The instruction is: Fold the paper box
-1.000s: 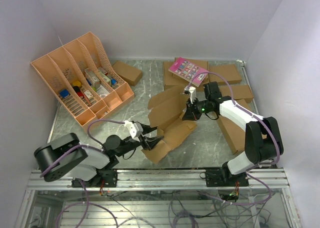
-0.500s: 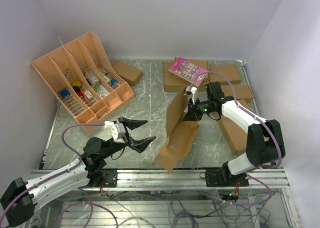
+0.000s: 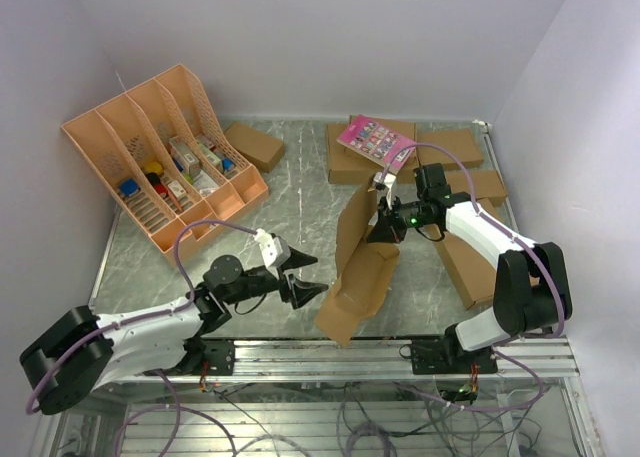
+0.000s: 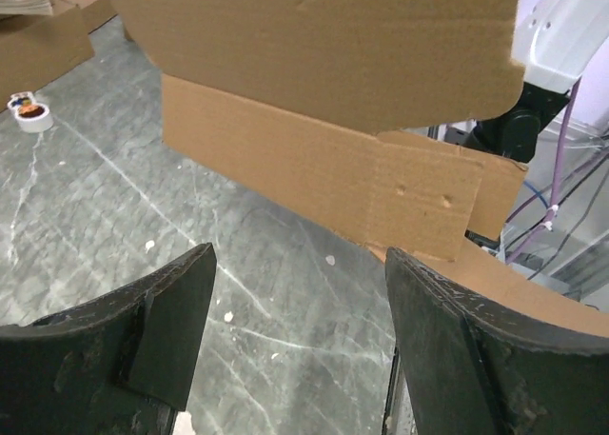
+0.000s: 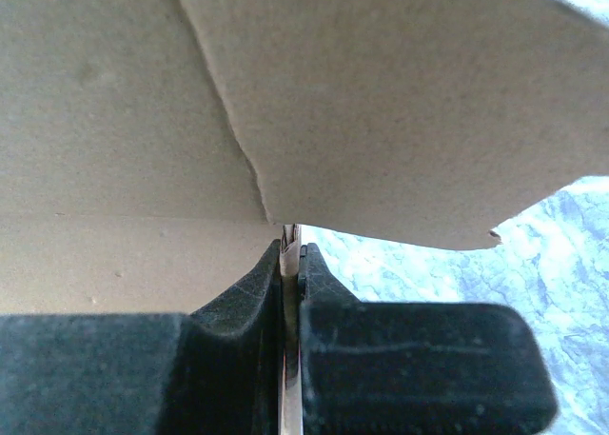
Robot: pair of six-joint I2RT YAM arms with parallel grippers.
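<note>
My right fingers (image 5: 290,264) pinched shut on the paper box (image 3: 358,267), holding its sheet upright on the bench (image 3: 300,202) so flaps could fold. My left fingers (image 3: 316,275) stood wide, empty, facing its lower panel.

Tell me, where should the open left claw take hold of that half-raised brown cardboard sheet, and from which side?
Best guess: the lower flap of the paper box, by its free edge. The right gripper pinches the top, so the sheet stands tilted and shows a broad face to the left gripper. Come in from the left, jaws open, one finger on each side.
</note>
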